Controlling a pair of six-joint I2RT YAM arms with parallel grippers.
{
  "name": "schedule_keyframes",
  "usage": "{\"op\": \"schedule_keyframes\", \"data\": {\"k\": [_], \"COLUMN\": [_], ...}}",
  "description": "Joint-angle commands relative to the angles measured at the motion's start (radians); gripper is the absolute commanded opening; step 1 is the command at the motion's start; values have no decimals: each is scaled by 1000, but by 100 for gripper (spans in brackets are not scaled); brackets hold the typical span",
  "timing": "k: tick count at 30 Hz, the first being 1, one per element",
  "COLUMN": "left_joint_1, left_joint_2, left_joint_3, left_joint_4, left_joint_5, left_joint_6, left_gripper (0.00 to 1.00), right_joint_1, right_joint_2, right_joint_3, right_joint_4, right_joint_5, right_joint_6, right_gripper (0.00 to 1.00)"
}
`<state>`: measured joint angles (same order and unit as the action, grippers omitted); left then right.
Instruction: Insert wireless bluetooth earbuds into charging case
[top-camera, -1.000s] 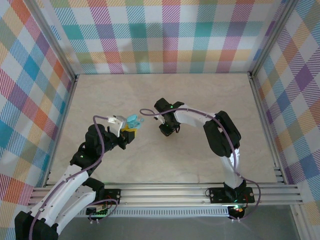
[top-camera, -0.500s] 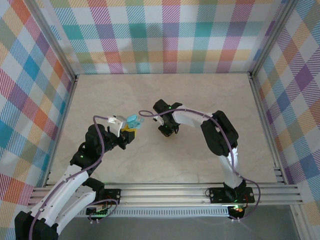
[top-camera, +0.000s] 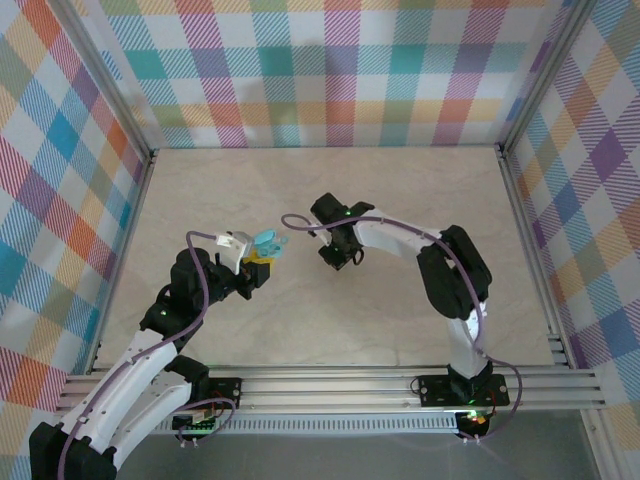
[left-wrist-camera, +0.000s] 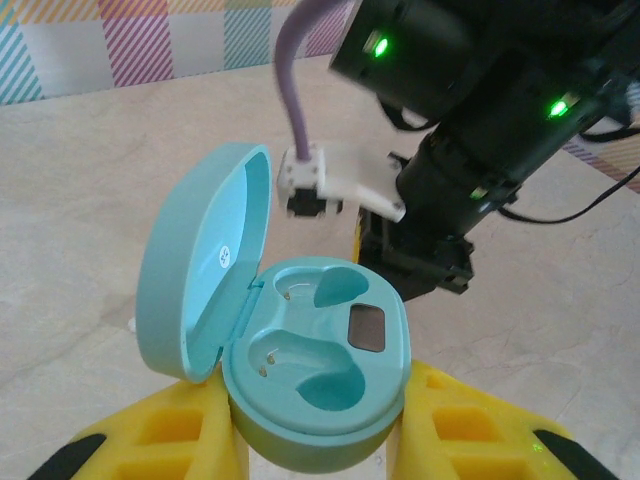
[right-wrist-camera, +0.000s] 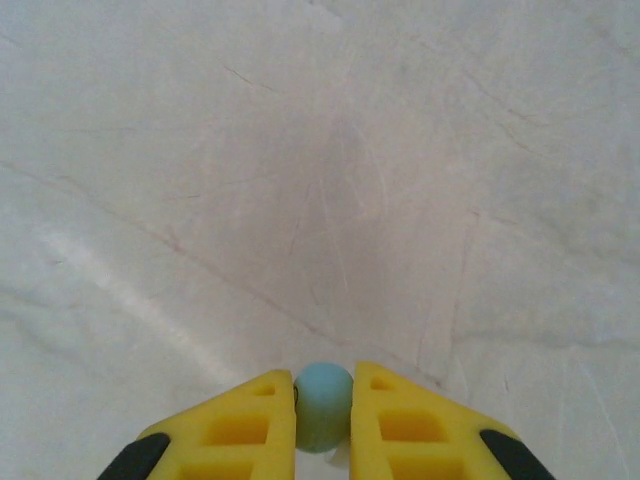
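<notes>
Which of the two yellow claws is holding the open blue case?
The left gripper holds the open charging case; the right gripper pinches a tiny earbud instead.

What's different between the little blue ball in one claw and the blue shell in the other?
The earbud is tiny; the charging case is far larger. The earbud is a plain rounded bit; the charging case is an oval shell, lid open, sockets empty. The right claw pinches the earbud; the left claw holds the charging case. Both are light blue.

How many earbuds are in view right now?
1: an earbud pinched in the right gripper. The open charging case has empty wells; others may be hidden.
</notes>
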<state>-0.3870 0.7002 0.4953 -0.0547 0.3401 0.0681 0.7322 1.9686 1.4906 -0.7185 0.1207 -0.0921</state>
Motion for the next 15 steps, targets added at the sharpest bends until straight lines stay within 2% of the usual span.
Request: {"op": "schedule_keyframes", "data": {"k": [1, 7, 12, 15], "left_joint_1": [11, 11, 11, 11], "left_joint_2": [-7, -16, -6, 15], "left_joint_3": [30, 0, -1, 3], "left_joint_4": [-24, 66, 75, 83], "left_joint_5": [47, 163, 138, 162], "left_joint_6": [16, 16, 21, 28], "left_gripper": [0, 0, 0, 0], "right_joint_1": [-32, -66, -66, -66], "right_joint_2": [-115, -244, -318, -378], "right_joint_3": [-27, -30, 16, 19], "right_joint_4": [32, 25, -15, -18], "right_joint_5": [-97, -207, -278, -311], "right_joint_6": [52, 92, 110, 115], "right_gripper": [15, 13, 13, 13]}}
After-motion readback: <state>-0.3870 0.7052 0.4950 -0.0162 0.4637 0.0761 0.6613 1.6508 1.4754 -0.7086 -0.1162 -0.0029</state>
